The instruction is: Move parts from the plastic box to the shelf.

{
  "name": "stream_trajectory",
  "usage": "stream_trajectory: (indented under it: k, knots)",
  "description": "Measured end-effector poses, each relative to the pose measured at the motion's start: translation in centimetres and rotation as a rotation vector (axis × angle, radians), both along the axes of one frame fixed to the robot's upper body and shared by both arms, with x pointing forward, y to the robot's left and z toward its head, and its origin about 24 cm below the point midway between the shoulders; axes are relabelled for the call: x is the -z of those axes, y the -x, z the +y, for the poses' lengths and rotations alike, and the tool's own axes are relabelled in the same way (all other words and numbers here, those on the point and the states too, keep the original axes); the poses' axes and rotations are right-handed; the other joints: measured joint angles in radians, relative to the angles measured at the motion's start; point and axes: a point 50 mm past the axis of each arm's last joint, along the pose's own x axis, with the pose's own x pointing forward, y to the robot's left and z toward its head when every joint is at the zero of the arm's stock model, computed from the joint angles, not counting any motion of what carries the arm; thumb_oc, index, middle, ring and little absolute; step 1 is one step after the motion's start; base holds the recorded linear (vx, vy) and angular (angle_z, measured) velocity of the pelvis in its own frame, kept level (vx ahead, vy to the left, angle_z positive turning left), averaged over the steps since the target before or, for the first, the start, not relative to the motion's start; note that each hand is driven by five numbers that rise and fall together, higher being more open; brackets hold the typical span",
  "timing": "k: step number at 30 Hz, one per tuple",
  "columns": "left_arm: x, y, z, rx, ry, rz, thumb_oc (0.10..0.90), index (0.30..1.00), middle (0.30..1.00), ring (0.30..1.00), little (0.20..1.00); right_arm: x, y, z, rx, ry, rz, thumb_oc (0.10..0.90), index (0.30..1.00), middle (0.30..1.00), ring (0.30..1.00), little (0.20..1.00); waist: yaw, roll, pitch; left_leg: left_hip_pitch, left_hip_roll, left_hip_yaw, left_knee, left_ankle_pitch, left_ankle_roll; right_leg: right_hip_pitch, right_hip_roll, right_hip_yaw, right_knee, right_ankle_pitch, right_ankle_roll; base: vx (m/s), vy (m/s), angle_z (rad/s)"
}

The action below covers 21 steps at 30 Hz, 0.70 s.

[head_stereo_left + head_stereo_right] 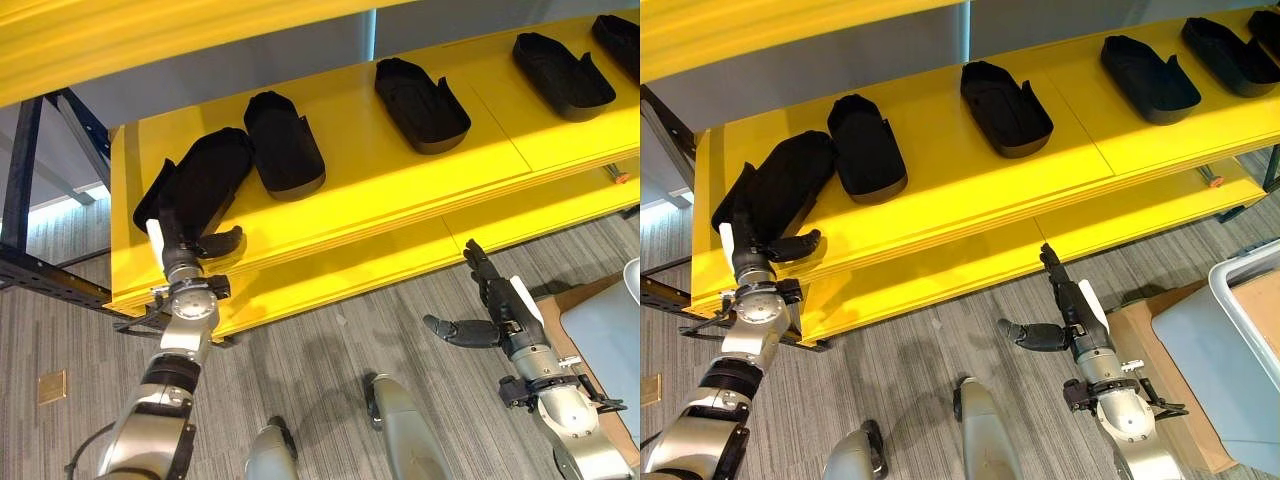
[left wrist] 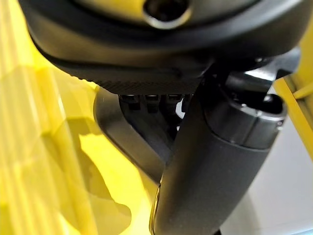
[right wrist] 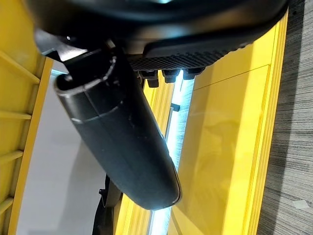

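The left hand (image 1: 190, 240) reaches onto the yellow shelf (image 1: 380, 190). Its fingers lie under the leftmost black part (image 1: 200, 185), the hand open. The part's long axis runs diagonally away from the wrist. The right hand (image 1: 495, 305) hangs open, well apart.

Bright overhead light, sheen on the yellow shelf (image 1: 400, 190), soft shadows beneath the black parts (image 1: 421, 103); wrist views blurry up close.

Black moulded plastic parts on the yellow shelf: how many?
5. One at the left end under the left hand, then, and one cut off at the frame's right edge; more may lie beyond.
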Motion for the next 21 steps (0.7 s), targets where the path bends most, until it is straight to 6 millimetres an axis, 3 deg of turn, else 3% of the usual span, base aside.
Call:
stream_trajectory:
  k: [7,21]
  knots:
    - [0.2,0.7,-2.8,0.088,0.062,-0.056,0.900,1.000,1.000,1.000,1.000,-0.3,-0.3,0.2,-0.001,-0.004,-0.017,0.900,1.000,1.000,1.000,1.000,0.000,-0.002,0.001,0.000,-0.001,-0.001,-0.002,-0.001,0.002,0.000,-0.001,-0.001,0.001,-0.001,0.001,0.00,0.000,0.00]
    - [0.3,1.5,-4.2,0.161,0.123,-0.090,0.900,1.000,1.000,1.000,1.000,-0.2,-0.3,0.3,0.027,-0.006,-0.029,0.900,1.000,1.000,1.000,1.000,0.003,-0.001,0.001,0.007,-0.001,0.000,-0.006,-0.001,0.003,0.004,-0.001,-0.001,0.001,-0.002,0.000,0.00,0.000,0.00]
